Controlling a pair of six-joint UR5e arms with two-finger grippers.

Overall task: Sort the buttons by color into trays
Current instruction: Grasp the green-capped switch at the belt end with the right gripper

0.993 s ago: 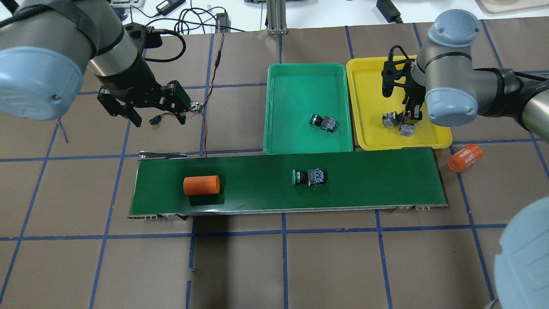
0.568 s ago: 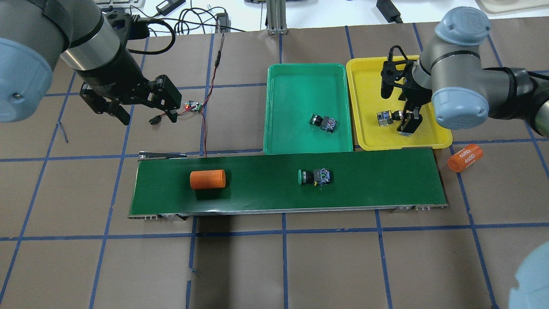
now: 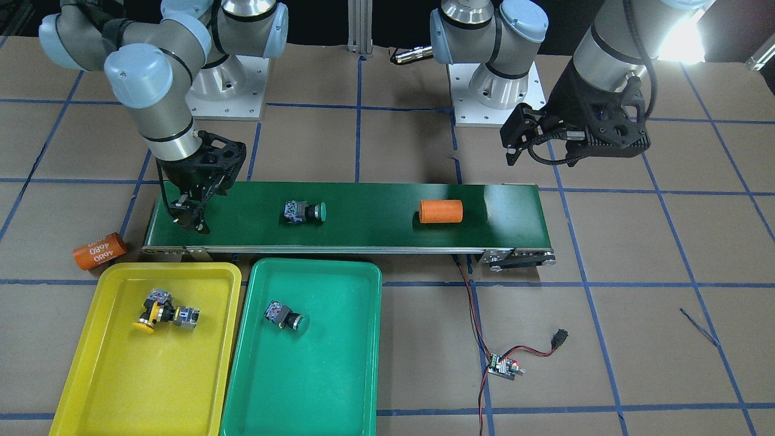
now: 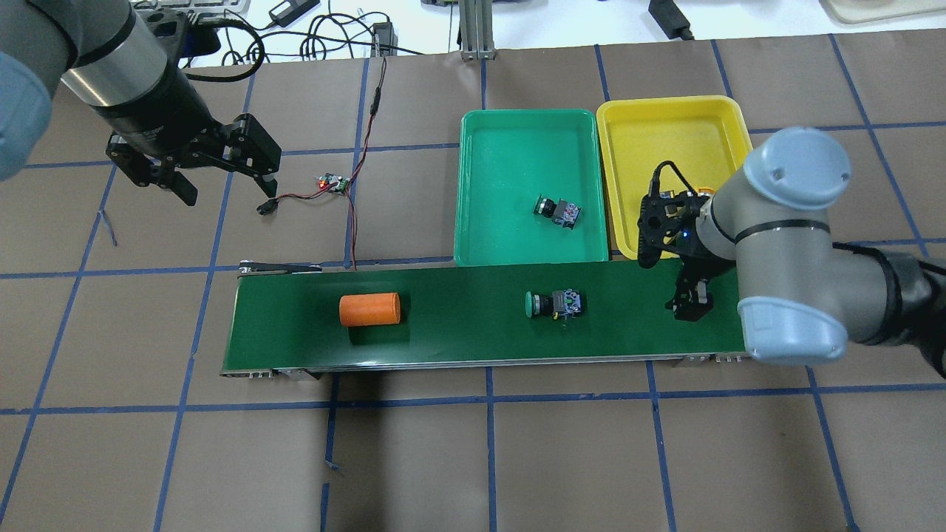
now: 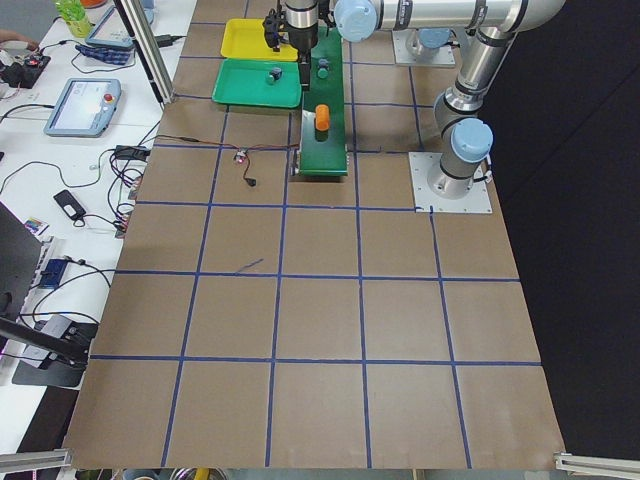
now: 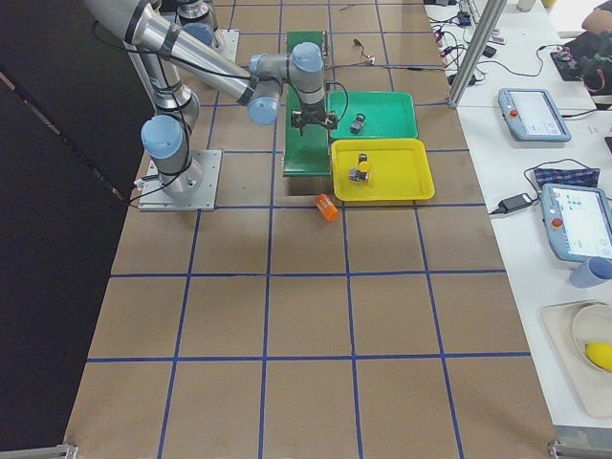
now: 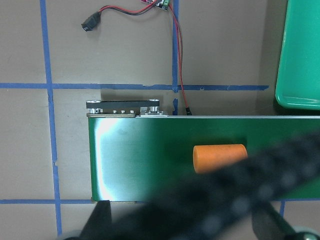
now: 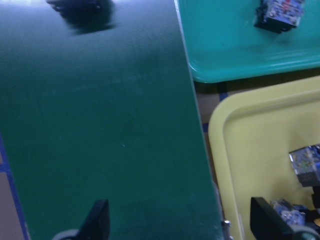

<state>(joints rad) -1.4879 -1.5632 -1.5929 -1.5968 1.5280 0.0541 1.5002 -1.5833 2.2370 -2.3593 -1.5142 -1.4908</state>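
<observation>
Over the conveyor belt (image 4: 458, 325) end beside the yellow tray (image 3: 139, 381), the right gripper (image 4: 693, 304) hangs released and empty. Two buttons (image 3: 152, 306) lie close together in that tray, one showing a yellow cap. One green button (image 3: 286, 316) sits in the green tray (image 3: 303, 387); another green button (image 4: 554, 304) lies mid-belt. The left gripper (image 4: 228, 192) hovers released and empty above the tabletop (image 4: 517, 458).

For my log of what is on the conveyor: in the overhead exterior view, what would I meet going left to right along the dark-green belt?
orange cylinder → green-capped button → right tool, open and empty above the right end of the belt
</observation>
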